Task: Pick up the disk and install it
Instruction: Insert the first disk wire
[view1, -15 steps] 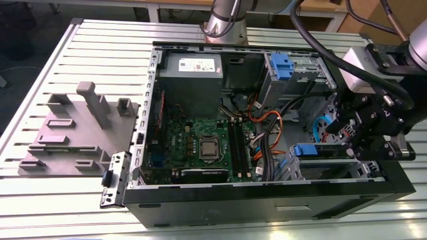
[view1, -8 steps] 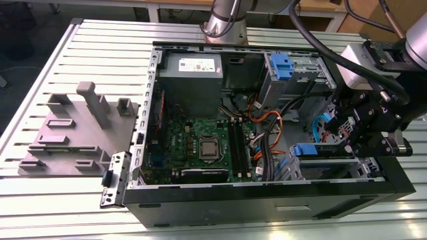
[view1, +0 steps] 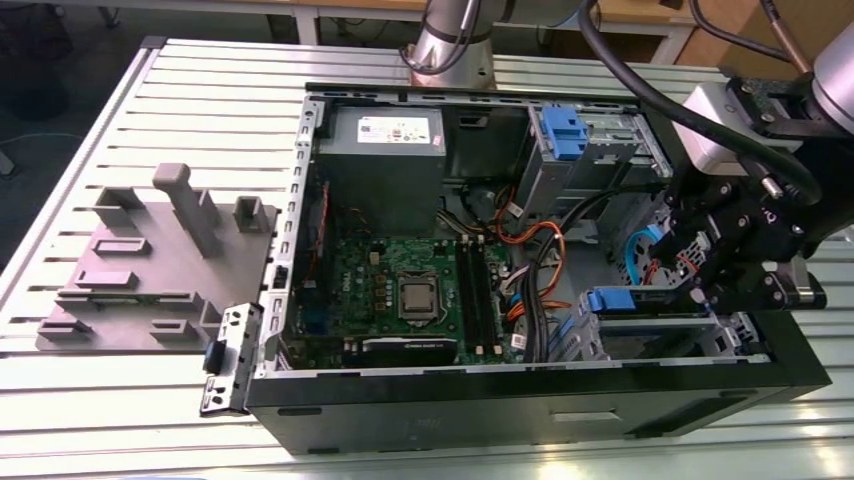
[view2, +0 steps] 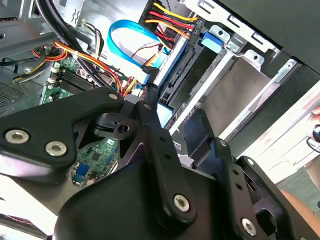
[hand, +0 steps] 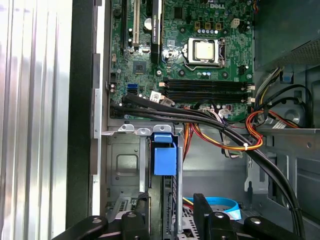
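Hovering at the exterior view's four o'clock, the gripper (view1: 691, 285) straddles the seated disk (view1: 618, 299). Its fingers (hand: 201, 211) stand apart, released.

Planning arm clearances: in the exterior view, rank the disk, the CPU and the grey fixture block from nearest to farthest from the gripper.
1. The disk, in the drive bay beside the gripper, exterior view's right.
2. The CPU, on the motherboard, middle of the case.
3. The grey fixture block, on the table outside the case, exterior view's left.

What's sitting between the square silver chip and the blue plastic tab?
In the first wrist view, black memory slots and a black cable bundle lie between chip and tab.
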